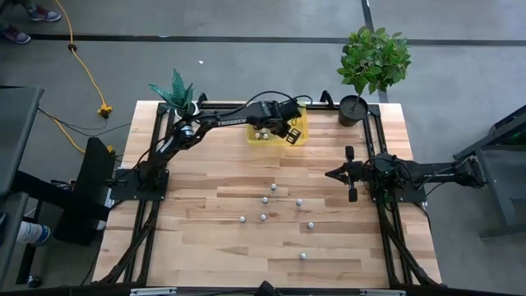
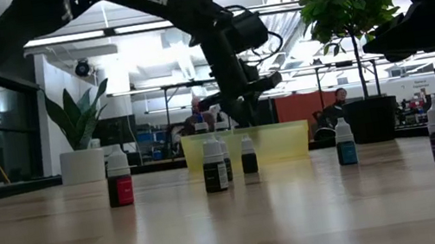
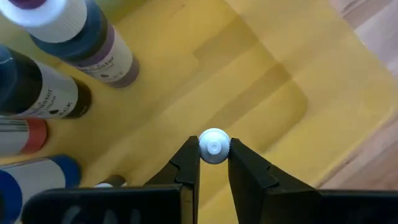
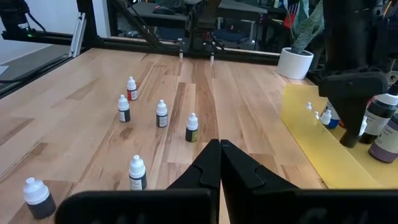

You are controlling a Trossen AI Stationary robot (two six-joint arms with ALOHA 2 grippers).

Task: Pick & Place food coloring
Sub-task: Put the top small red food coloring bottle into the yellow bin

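Reaching over the yellow tray (image 1: 297, 136), the left end effector (image 3: 214, 163) grips a food coloring bottle (image 3: 214, 147).

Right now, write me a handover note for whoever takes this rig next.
Left gripper: over the yellow tray at the table's far edge, shut on the white cap of one small bottle, holding it above the tray floor.
Right gripper: shut, empty, waiting at the table's right side.
Done: several bottles already lie in the tray.
Left: release the held bottle, then move the seven bottles still standing on the table, the nearest one alone toward the front edge.
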